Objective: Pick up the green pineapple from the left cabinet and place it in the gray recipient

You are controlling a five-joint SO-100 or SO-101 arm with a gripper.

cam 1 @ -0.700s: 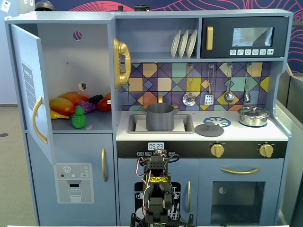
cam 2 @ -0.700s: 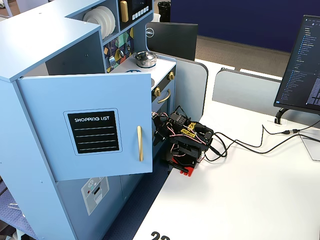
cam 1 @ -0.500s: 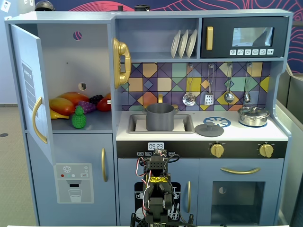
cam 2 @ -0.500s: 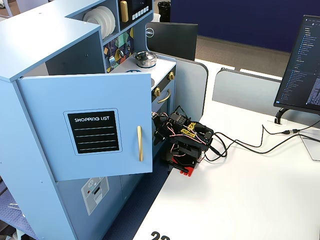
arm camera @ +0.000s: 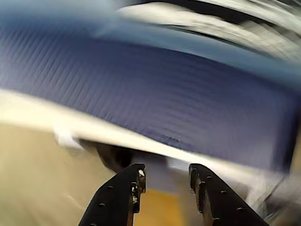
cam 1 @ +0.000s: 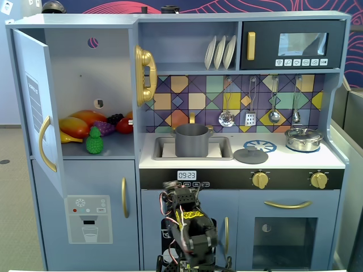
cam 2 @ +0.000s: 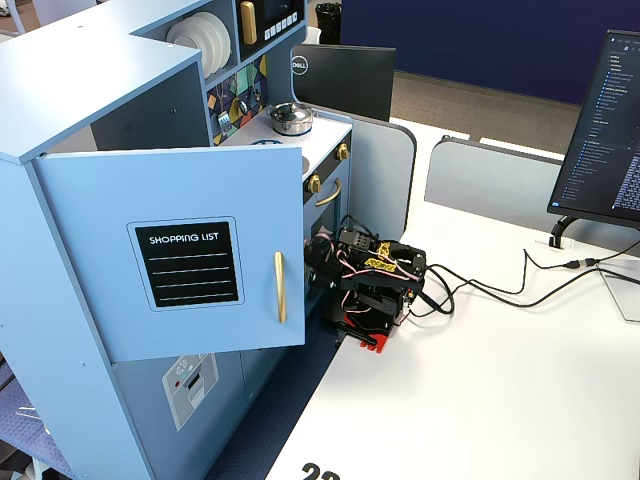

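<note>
The narrowly parted, empty gripper (arm camera: 165, 181) should be raised leftward toward the small, bumpy green plastic pineapple (cam 1: 95, 141), clearing the open blue-gray cabinet door (cam 1: 39, 107).

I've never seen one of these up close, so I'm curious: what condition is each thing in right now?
Left cabinet: door swung open.
Green pineapple: upright on the cabinet shelf.
Gray recipient: lidless, in the sink.
Silver pot: lidded.
Microwave: shut.
Claw: slightly open, holding nothing.
</note>
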